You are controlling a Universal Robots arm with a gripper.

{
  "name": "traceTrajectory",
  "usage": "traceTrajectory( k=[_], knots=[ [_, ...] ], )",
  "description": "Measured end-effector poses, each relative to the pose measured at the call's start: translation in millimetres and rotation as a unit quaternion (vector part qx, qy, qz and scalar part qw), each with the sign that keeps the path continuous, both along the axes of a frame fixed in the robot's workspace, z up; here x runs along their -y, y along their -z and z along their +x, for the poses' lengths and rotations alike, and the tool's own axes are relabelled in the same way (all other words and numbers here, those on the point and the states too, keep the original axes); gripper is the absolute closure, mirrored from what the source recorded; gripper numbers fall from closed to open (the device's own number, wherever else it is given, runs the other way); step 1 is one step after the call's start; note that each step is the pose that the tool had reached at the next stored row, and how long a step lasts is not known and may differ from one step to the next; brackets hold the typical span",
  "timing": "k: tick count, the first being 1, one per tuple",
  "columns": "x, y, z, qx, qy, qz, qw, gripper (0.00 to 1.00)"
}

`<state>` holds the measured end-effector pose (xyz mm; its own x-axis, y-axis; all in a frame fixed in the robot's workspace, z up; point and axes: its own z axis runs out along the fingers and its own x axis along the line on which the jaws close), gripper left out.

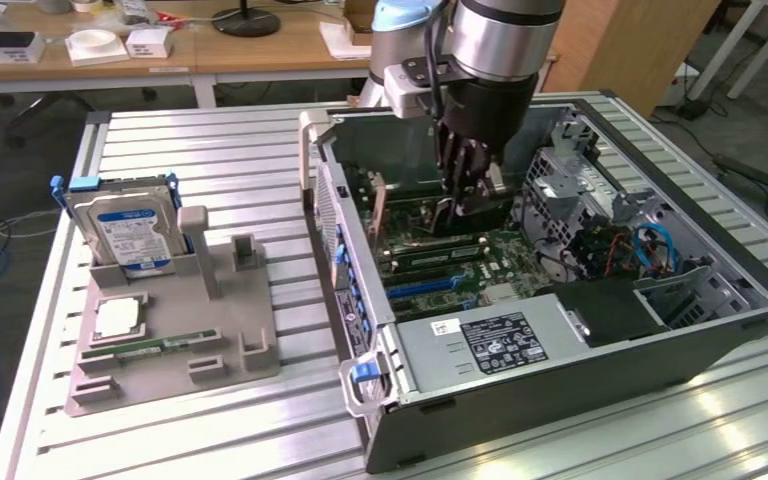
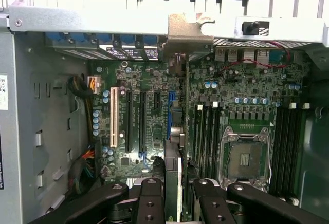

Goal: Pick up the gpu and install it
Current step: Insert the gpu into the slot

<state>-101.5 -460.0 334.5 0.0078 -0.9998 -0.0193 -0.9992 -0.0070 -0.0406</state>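
The gpu [image 2: 174,170] stands on edge over the motherboard [image 2: 149,106] inside the open computer case [image 1: 718,335]. In the wrist view I see it edge-on as a thin green card. It runs from between my fingers toward its tan end bracket [image 2: 183,31] at the case's rear wall, in line with a blue expansion slot [image 2: 170,113]. My gripper [image 2: 176,197] is shut on the card's near end, one black finger [image 2: 149,201] on each side. In the exterior view my gripper [image 1: 471,205] reaches down into the middle of the case. Whether the card's edge sits in the slot I cannot tell.
An empty CPU socket [image 2: 245,158] and memory slots [image 2: 208,131] lie beside the card. The power supply [image 1: 491,340] fills the case's near end. On the exterior view's left a grey holder [image 1: 231,340] carries a blue-labelled hard drive [image 1: 124,232], a processor chip [image 1: 119,317] and a memory stick [image 1: 157,345].
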Motion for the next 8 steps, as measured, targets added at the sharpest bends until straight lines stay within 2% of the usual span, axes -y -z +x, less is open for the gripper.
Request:
traceTrajectory(
  k=[8],
  knots=[
    [0.2, 3.4, -0.5, -0.0002, 0.0, 0.0, 1.0, 0.74]
  ],
)
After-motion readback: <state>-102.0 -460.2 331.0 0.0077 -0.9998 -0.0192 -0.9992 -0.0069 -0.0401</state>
